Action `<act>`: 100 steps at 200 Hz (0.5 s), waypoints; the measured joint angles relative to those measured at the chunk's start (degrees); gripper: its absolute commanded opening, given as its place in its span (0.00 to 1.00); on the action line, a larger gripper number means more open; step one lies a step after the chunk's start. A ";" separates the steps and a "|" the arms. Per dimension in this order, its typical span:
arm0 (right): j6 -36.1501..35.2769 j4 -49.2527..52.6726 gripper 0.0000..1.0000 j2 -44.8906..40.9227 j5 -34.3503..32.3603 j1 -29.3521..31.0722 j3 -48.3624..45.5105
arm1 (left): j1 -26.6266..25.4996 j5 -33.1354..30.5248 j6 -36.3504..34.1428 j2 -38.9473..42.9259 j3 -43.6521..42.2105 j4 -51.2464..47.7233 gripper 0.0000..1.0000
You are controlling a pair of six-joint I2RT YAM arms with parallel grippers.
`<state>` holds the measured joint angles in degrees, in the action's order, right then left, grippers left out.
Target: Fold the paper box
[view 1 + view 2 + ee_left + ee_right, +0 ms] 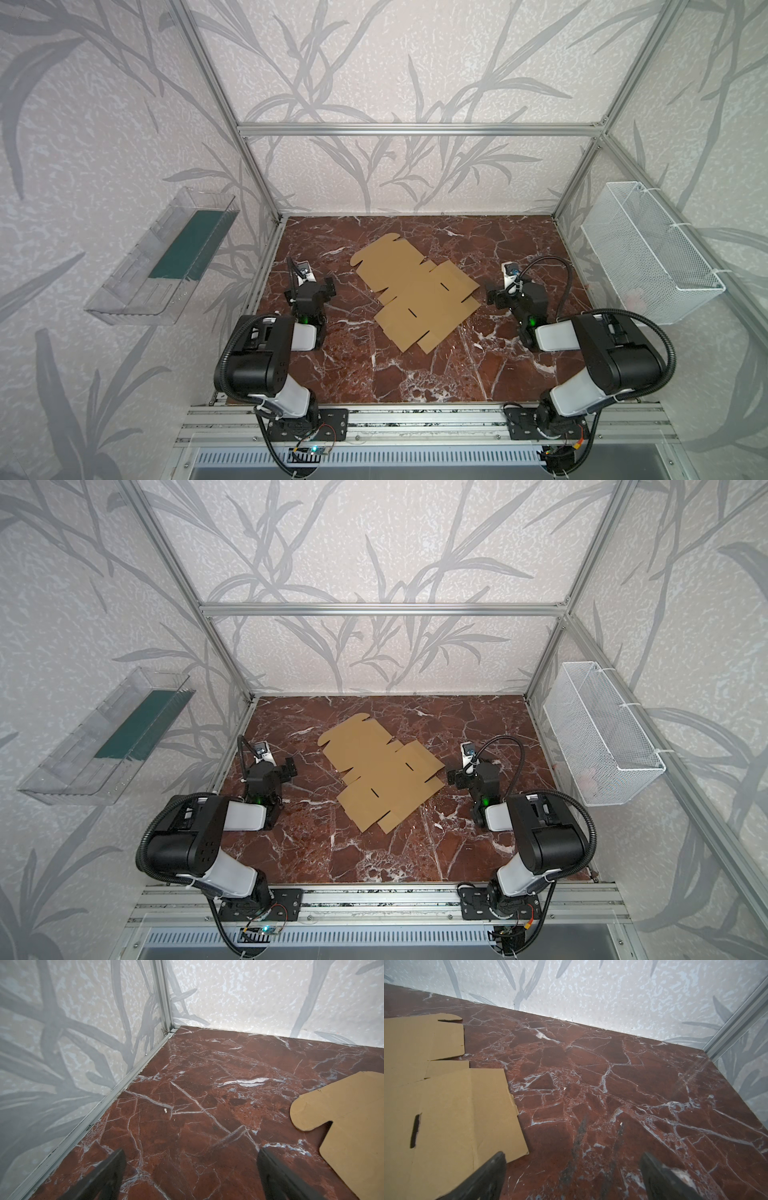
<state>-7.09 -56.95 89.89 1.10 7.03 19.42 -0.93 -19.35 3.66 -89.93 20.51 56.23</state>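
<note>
Aluminium frame [415, 129] with leaf-print walls boxes in the cell. The red-brown marble table [415, 374] is the work surface.

The paper box [415, 291] lies about mid-table, slightly toward the back, as a flat die-cut sheet set diagonal to the table edges. All flaps are down and no fold has been started. The central placement probably gives both arms a side to work from.

Left arm [257, 357] and right arm [615, 353] are tucked at the front corners, flanking the sheet. This reads as a ready pose.

The clear tray [166, 257] hangs on the left wall and the wire basket [648, 257] on the right wall. Both are off the table and likely irrelevant to folding.

Left gripper [329, 286] has its jaws wide with nothing between them. It sits near the sheet's left edge, with bare marble in the gap. Right gripper [492, 297] is also wide and empty, just beside the sheet's right corner. The right wrist view shows one finger [492, 1172] overlapping that corner in frame, and whether it touches can't be told.

Two short slits [445, 286] and a rounded tab [307, 1113] are presumably the locking features, so the side panels should go up first.
</note>
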 measured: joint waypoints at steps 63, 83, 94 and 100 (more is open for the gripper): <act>3.41 20.65 0.99 -20.00 -4.81 5.92 8.76 | -2.60 -2.05 -1.62 0.26 -2.14 3.10 0.99; 8.24 23.04 0.99 -26.36 -4.55 5.99 9.46 | -2.78 -2.29 -1.92 0.26 -2.60 3.78 0.99; 11.76 24.57 0.99 -29.68 -4.68 5.99 9.31 | -2.78 -2.38 -2.10 0.26 -2.67 4.22 0.99; 13.64 24.83 0.99 -31.52 -4.55 5.99 8.96 | -2.78 -2.47 -2.19 0.26 -2.75 4.55 0.99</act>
<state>6.55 -32.12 58.37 -3.44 13.02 28.38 -3.70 -21.82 1.48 -89.67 17.76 60.77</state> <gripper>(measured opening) 0.991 0.992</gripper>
